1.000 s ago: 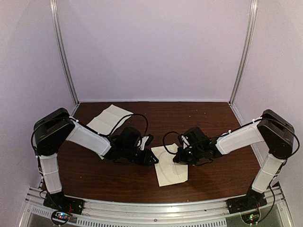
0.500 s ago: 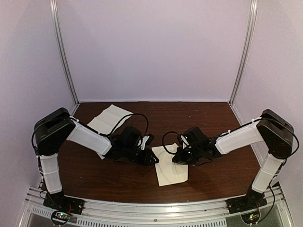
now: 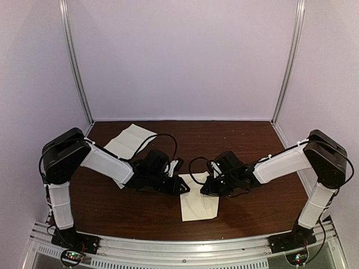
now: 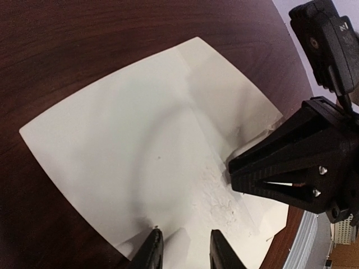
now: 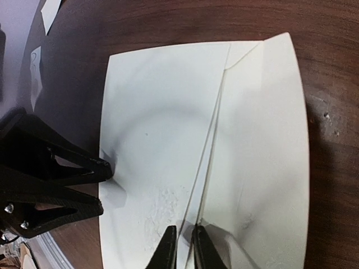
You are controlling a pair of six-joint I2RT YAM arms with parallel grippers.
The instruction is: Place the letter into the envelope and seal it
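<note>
The cream envelope lies flat on the dark table between both arms, its flap folded over the body. My right gripper has its tips only a narrow slit apart, straddling the flap's edge and low on the paper. My left gripper stands open, its tips down on the envelope's opposite edge, with only flat paper under the gap. In the top view the left gripper and right gripper face each other across the envelope. The letter is hidden from view.
Creased white paper sheets lie at the back left of the table. A small white card lies beyond the left gripper. Metal frame posts and purple walls close in the back and sides.
The right gripper and the envelope have shifted a little to the left, the left gripper a little to the right. The right gripper's jaws have parted slightly.
</note>
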